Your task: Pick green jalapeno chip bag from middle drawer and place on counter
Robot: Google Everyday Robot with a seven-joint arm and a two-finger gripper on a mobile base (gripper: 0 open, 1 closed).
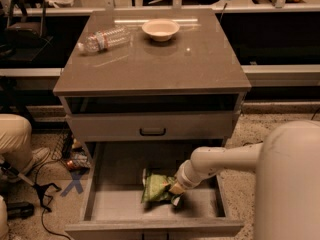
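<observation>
The green jalapeno chip bag (156, 186) lies crinkled on the pale floor of the open middle drawer (115, 204), near its centre. My gripper (175, 190) reaches down into the drawer from the right and sits at the bag's right edge, touching it. The white arm (220, 160) covers part of the drawer's right side. The counter (165, 59) is the glossy grey-brown top of the cabinet above.
A clear plastic water bottle (102, 39) lies on its side at the counter's back left. A pale bowl (160, 29) stands at the back centre. The closed upper drawer front with a black handle (152, 132) overhangs the open drawer. Cables and a person's leg (17, 139) are on the left.
</observation>
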